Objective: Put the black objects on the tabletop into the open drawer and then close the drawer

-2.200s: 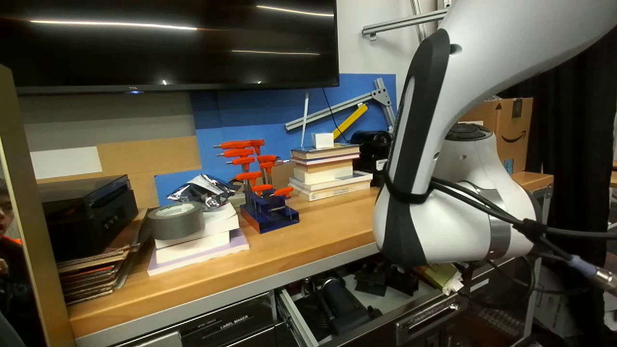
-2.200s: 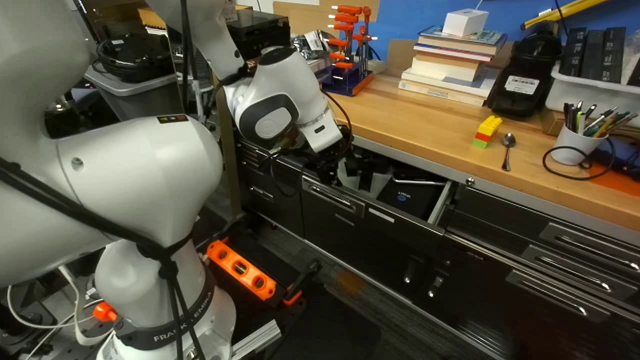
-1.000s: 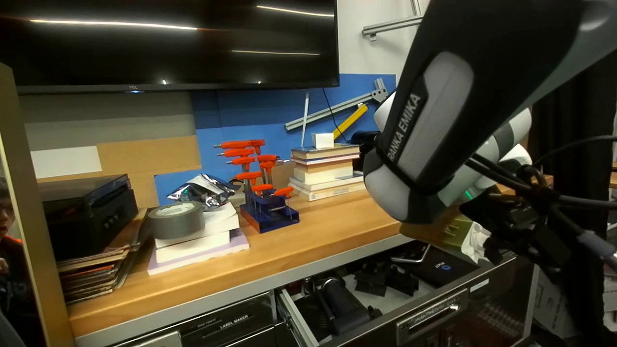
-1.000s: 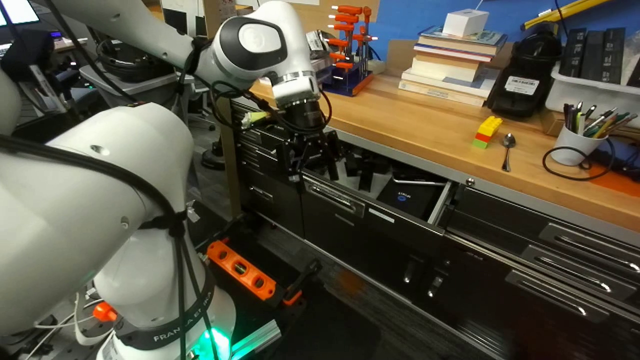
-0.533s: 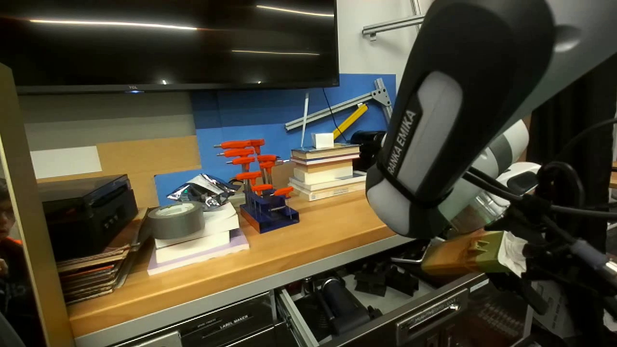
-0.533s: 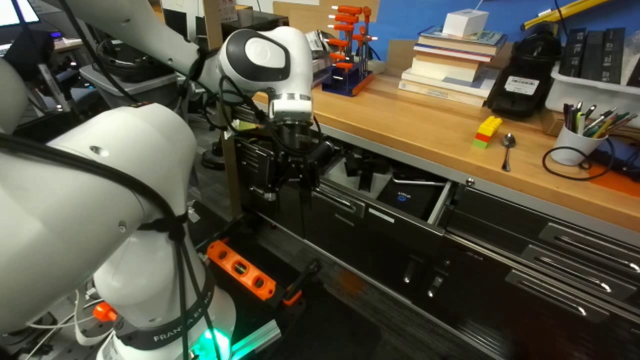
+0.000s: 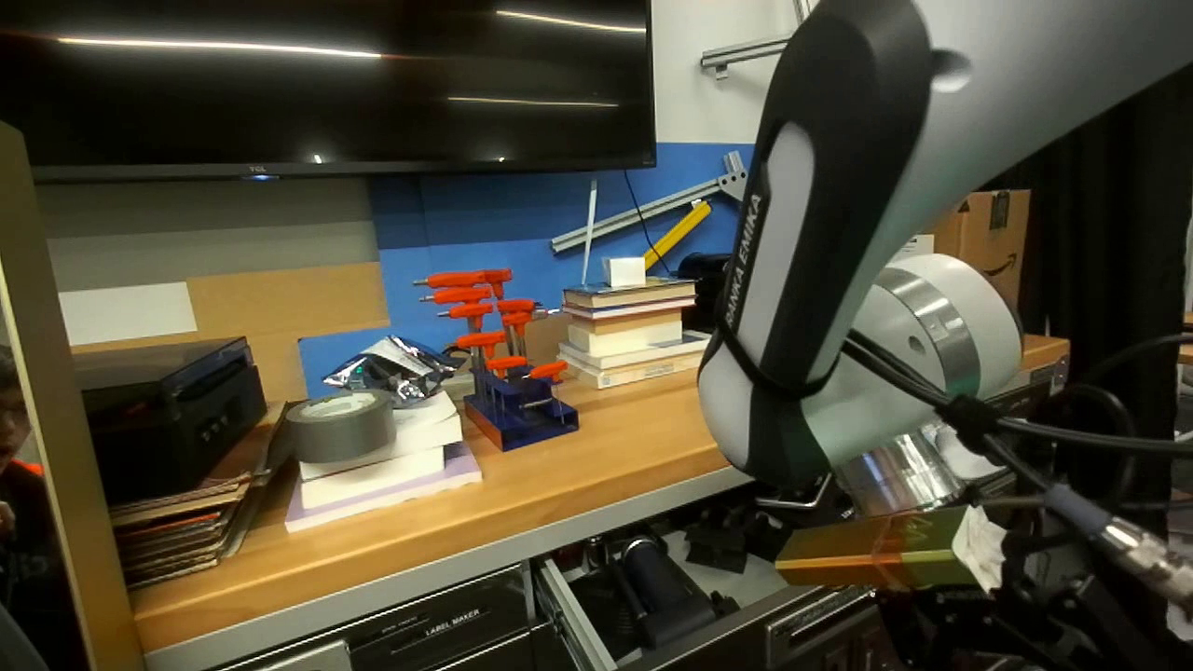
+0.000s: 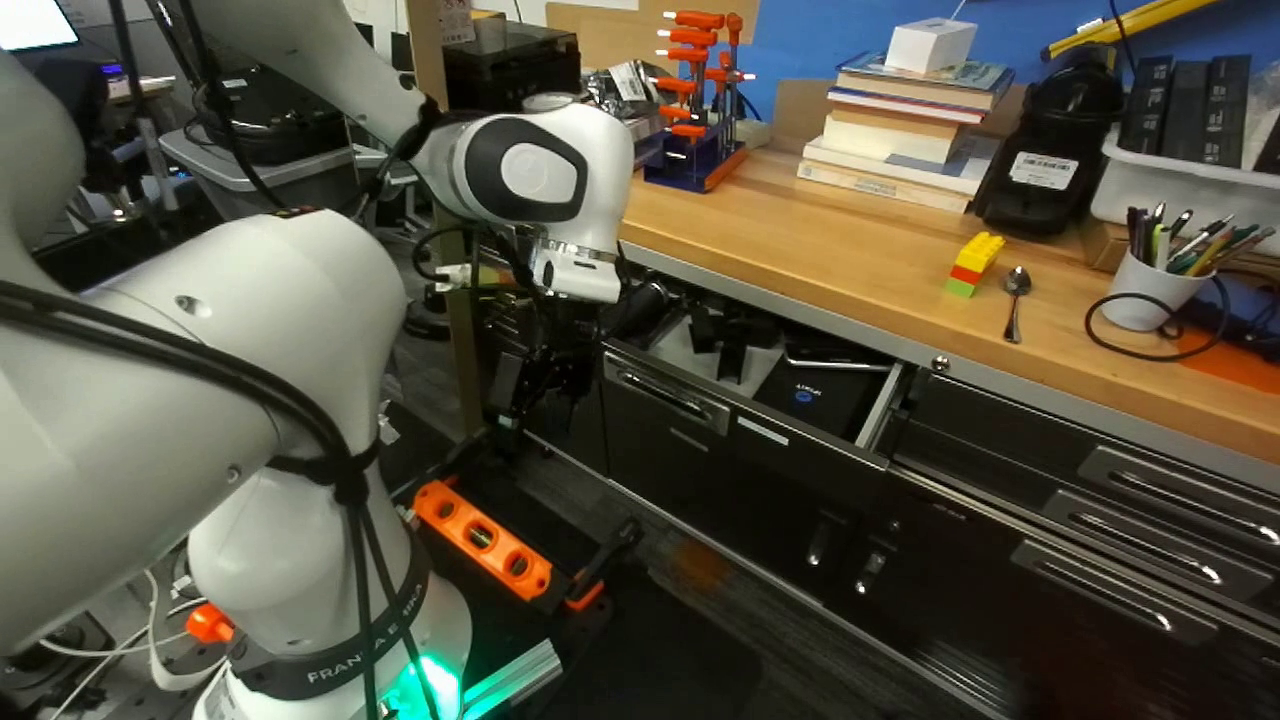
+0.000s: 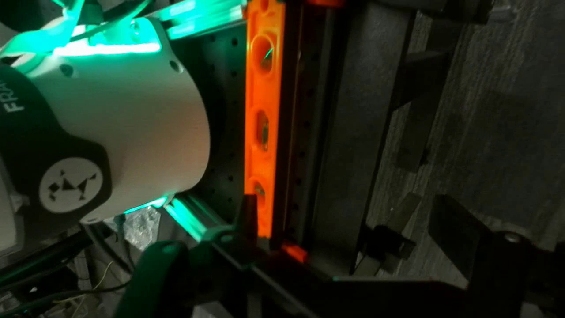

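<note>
While the arm [image 8: 300,340] fills the left side of an exterior view, its gripper [image 9: 345,205] hangs outside the drawer [image 8: 820,450], to its left there; the wrist view shows the jaws spread wide and holding nothing; the black chunks [image 8: 732,362] are already in the drawer btw, which is pulled open, and a flat black thing [image 8: 815,388] with a blue logo lies right of them; up on the desk [image 8: 800,220], going across, you get hex keys [image 8: 684,86], a stack of books [image 8: 890,138], toy bricks [image 8: 974,263], a spoon [image 8: 1016,287] just beside those, and a white pen cup [image 8: 1150,295].
</note>
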You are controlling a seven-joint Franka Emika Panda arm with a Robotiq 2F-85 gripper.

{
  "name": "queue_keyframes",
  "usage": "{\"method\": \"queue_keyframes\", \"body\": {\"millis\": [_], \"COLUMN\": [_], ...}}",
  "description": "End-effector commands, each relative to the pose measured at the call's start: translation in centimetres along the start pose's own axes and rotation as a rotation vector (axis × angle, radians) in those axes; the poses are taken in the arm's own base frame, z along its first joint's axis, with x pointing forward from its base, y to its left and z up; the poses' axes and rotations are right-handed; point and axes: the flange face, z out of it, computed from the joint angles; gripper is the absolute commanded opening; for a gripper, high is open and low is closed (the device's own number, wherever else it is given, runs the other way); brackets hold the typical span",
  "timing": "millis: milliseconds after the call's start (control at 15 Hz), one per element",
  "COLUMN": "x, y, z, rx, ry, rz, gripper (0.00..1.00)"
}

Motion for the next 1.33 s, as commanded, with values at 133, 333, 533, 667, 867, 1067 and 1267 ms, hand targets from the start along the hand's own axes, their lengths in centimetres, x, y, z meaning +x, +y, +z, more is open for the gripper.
{"method": "queue_keyframes", "body": {"millis": [133, 333, 533, 667, 867, 1067, 1267], "x": [-1.4, -2.2, -3.1, -3.8, -4.5, -4.9, -5.1], "y": [-3.4, -4.9, -6.6, -8.2, -11.1, -13.9, -16.5], "z": [0.4, 0.7, 1.8, 2.7, 3.5, 3.7, 2.9], "rx": [0.133, 0.188, 0.228, 0.257, 0.317, 0.383, 0.467], "ry": [-0.221, -0.311, -0.393, -0.419, -0.385, -0.348, -0.321], "rz": [-0.092, -0.14, -0.163, -0.152, -0.118, -0.094, -0.071], "gripper": [1.0, 1.0, 1.0, 1.0, 1.0, 1.0, 1.0]}}
